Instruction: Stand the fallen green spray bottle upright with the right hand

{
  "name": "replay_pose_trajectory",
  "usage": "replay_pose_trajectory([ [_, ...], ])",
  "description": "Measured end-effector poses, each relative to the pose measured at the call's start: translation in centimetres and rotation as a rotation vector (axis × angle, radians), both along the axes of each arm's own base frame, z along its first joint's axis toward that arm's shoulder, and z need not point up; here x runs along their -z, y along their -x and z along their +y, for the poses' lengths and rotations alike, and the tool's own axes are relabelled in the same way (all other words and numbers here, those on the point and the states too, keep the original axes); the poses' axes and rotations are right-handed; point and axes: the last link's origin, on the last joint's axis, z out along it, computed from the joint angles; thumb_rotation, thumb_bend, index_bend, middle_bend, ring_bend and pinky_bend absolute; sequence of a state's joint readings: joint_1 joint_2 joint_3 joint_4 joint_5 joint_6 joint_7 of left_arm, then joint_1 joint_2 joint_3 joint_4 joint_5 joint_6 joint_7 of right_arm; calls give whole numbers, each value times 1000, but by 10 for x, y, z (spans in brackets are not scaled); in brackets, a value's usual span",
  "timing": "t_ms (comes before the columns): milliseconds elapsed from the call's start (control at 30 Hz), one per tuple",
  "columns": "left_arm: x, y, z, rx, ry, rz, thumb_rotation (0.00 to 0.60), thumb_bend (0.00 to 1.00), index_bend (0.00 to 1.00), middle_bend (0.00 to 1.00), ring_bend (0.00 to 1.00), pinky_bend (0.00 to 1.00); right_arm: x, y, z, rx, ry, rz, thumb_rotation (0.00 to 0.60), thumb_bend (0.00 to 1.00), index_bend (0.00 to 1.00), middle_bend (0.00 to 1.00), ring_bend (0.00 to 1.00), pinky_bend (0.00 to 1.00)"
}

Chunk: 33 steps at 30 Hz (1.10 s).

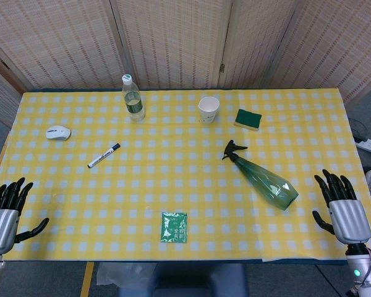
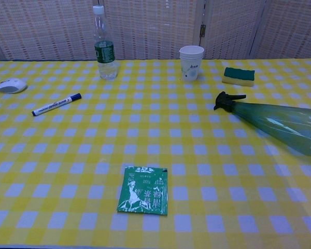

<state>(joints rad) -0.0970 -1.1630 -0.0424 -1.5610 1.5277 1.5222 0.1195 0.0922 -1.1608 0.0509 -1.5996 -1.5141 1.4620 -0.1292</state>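
Note:
The green spray bottle [image 1: 266,179] lies on its side on the yellow checked table [image 1: 173,185], its black nozzle pointing up-left toward the table's middle. The chest view shows the same spray bottle [image 2: 280,122] at the right edge, base cut off. My right hand [image 1: 343,207] hovers at the table's right front edge, fingers spread, holding nothing, a short way right of the bottle's base. My left hand [image 1: 6,213] hovers at the left front edge, fingers apart and empty. Neither hand appears in the chest view.
A clear water bottle [image 1: 133,98] stands at the back, with a white paper cup [image 1: 208,109] and a green sponge [image 1: 248,119] to its right. A white mouse [image 1: 58,132] and a marker [image 1: 104,155] lie at left. A green sachet [image 1: 174,226] lies near the front.

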Motion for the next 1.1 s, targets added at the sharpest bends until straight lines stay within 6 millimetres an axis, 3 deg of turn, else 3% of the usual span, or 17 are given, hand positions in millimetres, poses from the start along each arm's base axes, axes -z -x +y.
replay_pose_trajectory([
  [267, 1, -3, 1, 8, 8, -4, 26, 233, 0, 1, 9, 0, 2, 2, -3, 13, -4, -28, 600, 344, 0, 0, 0, 0],
  [367, 1, -4, 1, 17, 15, -20, 37, 328, 0, 1, 9, 0, 5, 1, -8, 35, -8, -103, 600, 344, 0, 0, 0, 0],
  [467, 2, -2, 3, 17, 30, -25, 98, 398, 0, 1, 10, 0, 10, -4, -17, 55, -54, -168, 600, 343, 0, 0, 0, 0],
  [800, -6, 2, 4, -8, 49, -79, 118, 419, 0, 1, 9, 0, 17, -58, -72, 118, -176, -216, 600, 344, 0, 0, 1, 0],
  [1100, -13, 3, 2, 13, 61, -139, 118, 389, 0, 1, 10, 0, 36, -82, -120, 329, -221, -181, 600, 344, 0, 0, 49, 0],
])
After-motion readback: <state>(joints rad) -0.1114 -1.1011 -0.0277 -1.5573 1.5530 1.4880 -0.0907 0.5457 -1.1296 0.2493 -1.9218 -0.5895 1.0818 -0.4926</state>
